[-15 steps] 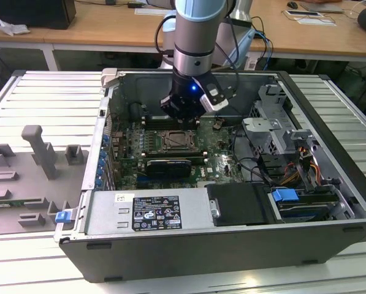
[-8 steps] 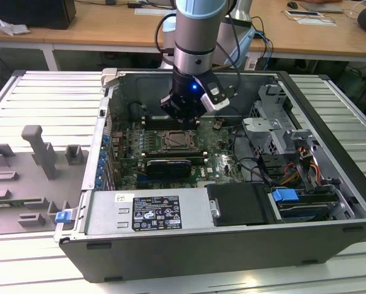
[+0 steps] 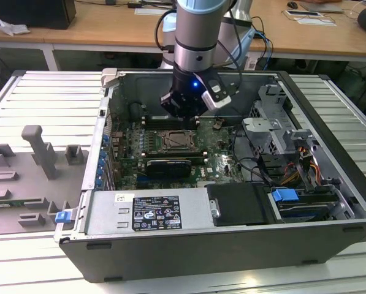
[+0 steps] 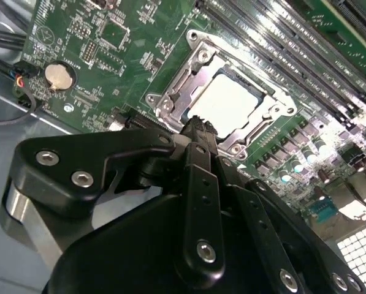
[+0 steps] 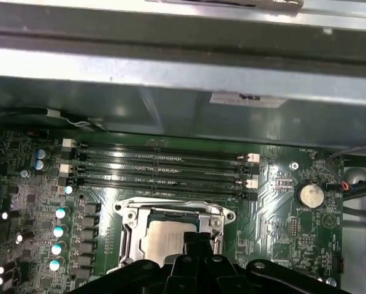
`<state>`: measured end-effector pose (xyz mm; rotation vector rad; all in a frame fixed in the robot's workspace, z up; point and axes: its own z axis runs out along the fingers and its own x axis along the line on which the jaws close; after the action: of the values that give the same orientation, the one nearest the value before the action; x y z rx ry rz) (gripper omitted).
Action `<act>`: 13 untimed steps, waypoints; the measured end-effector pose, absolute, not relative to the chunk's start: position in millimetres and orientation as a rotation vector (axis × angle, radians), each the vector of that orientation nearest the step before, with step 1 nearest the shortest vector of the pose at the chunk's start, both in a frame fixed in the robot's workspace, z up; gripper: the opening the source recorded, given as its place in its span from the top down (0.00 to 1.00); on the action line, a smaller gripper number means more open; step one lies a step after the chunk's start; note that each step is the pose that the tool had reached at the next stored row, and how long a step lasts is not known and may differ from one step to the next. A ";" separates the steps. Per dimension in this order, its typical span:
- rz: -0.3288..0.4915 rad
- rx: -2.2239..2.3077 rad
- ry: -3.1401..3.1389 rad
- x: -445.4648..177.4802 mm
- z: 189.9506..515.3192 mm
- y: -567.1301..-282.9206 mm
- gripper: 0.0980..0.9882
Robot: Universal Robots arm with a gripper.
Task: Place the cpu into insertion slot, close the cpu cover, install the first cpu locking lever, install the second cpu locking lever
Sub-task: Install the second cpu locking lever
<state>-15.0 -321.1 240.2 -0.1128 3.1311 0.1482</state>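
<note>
Hand (image 4: 198,125) with fingers pressed together, empty, just above the pale silvery cpu (image 4: 228,101) framed by the closed cpu cover (image 4: 183,76).

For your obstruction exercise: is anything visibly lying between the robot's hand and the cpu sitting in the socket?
Nothing visible does. In the second wrist view the hand sits just above the cpu, which lies in the insertion slot framed by the cpu cover.

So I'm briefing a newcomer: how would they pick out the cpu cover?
Find the green motherboard inside the open computer case. At its middle, below the long memory slots, lies the cpu cover, a silvery metal frame, alone in having a square window showing the pale cpu.
</note>
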 end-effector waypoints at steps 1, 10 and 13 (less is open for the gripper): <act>0.148 -0.113 3.131 -15.0 240.2 -323.5 0.99; 0.148 -0.113 3.131 -15.0 240.2 -346.5 0.99; 0.148 -0.112 3.134 -15.0 242.1 -348.9 0.99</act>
<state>-15.0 -348.9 242.1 -0.1124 3.1337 0.1484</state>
